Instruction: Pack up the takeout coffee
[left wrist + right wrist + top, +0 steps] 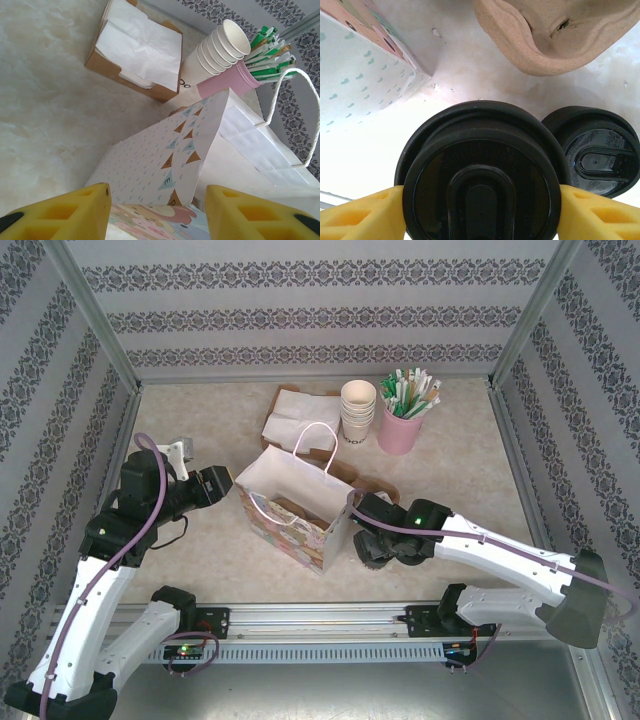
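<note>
Currently: takeout coffee [480, 165], glossy black dome lid with oval recess, body hidden, stands just right of patterned paper bag [290, 530], right gripper [480, 215] opening around it. Left gripper [157, 210] half open, empty. Bag bunting: letter "E".

A staged test booth: patterned wallpaper panels [300, 320] in aluminium framing [97, 320] enclose the table [470, 470].

table [200, 415] | bag [285, 525] | napkin box [300, 418] | cup stack [358, 412] | straw holder [400, 432] | pulp tray [545, 35]
</note>
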Controlling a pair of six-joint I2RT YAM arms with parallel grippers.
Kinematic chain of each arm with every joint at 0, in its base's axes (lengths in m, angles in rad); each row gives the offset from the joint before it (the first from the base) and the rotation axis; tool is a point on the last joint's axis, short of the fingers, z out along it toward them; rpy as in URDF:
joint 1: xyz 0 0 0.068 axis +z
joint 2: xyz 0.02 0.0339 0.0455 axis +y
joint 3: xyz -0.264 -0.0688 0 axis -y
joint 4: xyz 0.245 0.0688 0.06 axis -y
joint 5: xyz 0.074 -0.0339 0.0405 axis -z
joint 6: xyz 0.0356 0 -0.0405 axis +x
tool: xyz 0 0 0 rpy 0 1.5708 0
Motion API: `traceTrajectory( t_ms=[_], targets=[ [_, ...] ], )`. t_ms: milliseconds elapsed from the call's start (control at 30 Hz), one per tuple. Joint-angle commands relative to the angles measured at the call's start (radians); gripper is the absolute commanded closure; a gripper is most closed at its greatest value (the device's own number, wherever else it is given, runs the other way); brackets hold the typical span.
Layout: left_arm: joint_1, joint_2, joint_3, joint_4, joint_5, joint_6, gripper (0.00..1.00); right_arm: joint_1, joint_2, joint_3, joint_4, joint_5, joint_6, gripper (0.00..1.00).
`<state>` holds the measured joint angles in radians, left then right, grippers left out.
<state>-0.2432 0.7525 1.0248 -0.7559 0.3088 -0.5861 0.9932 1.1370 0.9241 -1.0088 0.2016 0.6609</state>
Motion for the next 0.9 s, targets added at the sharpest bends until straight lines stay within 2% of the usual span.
traceTrajectory(
  t_ms=[0,533,867],
  targets=[
    [-0.011,-0.004,-0.006,-0.028,-0.004,-0.02,0.47,0.008,0.009,-0.028,-0.023,0.009,0.023,0.26],
    [-0.011,-0.002,-0.008,-0.029,-0.001,-0.027,0.47,-0.011,0.014,-0.04,-0.008,-0.013,0.014,0.22],
    [-0.011,-0.002,-0.005,-0.03,-0.003,-0.029,0.47,-0.013,-0.013,-0.011,-0.037,0.002,0.005,0.3]
  ],
)
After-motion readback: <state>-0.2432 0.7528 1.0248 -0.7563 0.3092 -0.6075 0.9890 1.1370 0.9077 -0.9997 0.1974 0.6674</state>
